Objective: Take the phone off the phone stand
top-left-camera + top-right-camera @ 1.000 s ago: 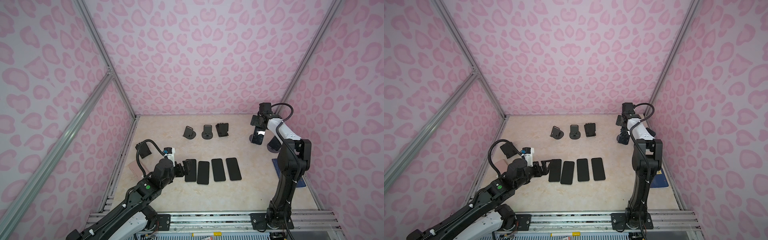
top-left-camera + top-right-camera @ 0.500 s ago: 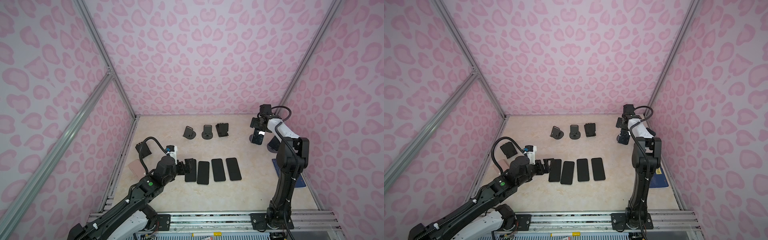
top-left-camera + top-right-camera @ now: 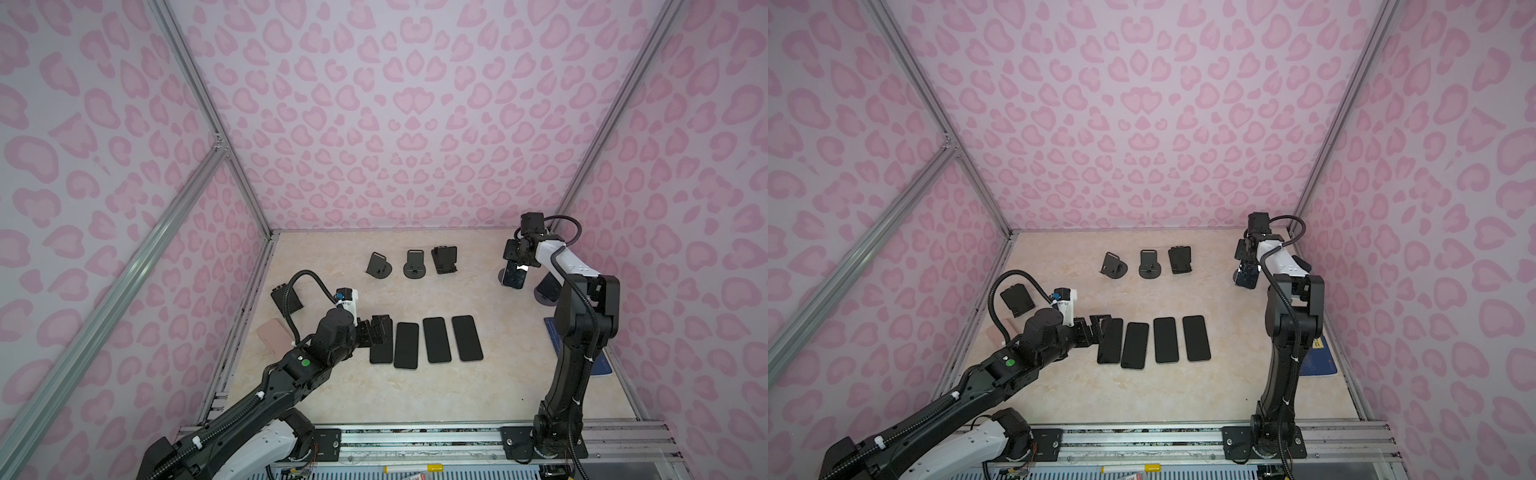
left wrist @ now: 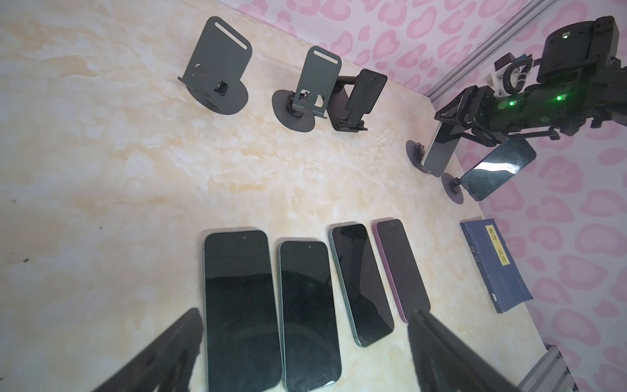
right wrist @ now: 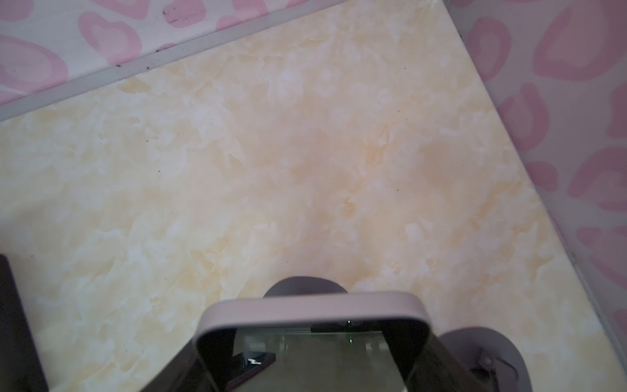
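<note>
4 flat dark-screen smartphones (image 4: 308,305) lie in 1 row. 2 upright smartphones (image 4: 498,169) sit on grey metal round-base stands (image 4: 453,195), 1 per stand. 2 more stands of that kind are bare, making 4. 2 black folding stands (image 3: 444,259) are also present, with 1 pink rectangular slab (image 3: 273,338), 1 blue rectangular book (image 4: 495,264) and 2 black robot arms (image 3: 582,332).

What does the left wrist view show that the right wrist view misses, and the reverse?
Only the left wrist view: four phones lying flat in a row, three stands, a blue book, and the right hand at the top of a propped phone. Only the right wrist view: that phone's top edge, close up. Both: the propped phone, its stand's round base, the marble table.
</note>
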`<state>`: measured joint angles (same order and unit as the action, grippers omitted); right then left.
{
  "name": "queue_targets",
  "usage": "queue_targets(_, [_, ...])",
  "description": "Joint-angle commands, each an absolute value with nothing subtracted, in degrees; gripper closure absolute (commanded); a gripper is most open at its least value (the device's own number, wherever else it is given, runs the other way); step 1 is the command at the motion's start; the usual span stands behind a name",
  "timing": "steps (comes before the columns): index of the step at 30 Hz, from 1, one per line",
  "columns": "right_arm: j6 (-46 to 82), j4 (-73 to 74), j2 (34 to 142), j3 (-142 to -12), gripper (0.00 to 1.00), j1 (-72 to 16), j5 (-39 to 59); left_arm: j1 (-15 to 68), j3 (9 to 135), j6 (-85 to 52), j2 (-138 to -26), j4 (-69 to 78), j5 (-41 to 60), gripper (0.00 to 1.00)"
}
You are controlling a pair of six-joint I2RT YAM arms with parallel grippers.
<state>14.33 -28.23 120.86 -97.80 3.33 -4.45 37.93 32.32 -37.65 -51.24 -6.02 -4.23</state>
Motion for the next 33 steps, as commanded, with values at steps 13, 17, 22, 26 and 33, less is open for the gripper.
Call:
queue_targets(13, [14.06, -24.60, 117.91, -94.33, 0.41, 2.96, -6.07, 37.91, 33.07, -37.00, -51.12, -4.13, -3.47, 0.02])
queue_targets(17, [13.89, -24.35, 116.19, -93.70, 0.41, 2.46, -6.60, 37.96, 32.77, -36.91, -50.57, -3.95, -3.43, 0.02])
queue_targets(22, [13.71, -24.45, 114.15, -93.21, 0.42, 1.80, -7.09, 37.95, 32.69, -36.75, -49.99, -4.13, -3.35, 0.02])
queue_targets(26, [14.13, -24.79, 111.43, -92.10, 0.42, 0.93, -8.41, 37.92, 32.77, -36.65, -49.48, -4.60, -3.42, 0.02])
queue_targets(33, [14.11, -23.15, 104.38, -89.10, 0.44, -0.35, -6.44, 37.97, 31.75, -37.08, -47.27, -4.99, -2.86, 0.02])
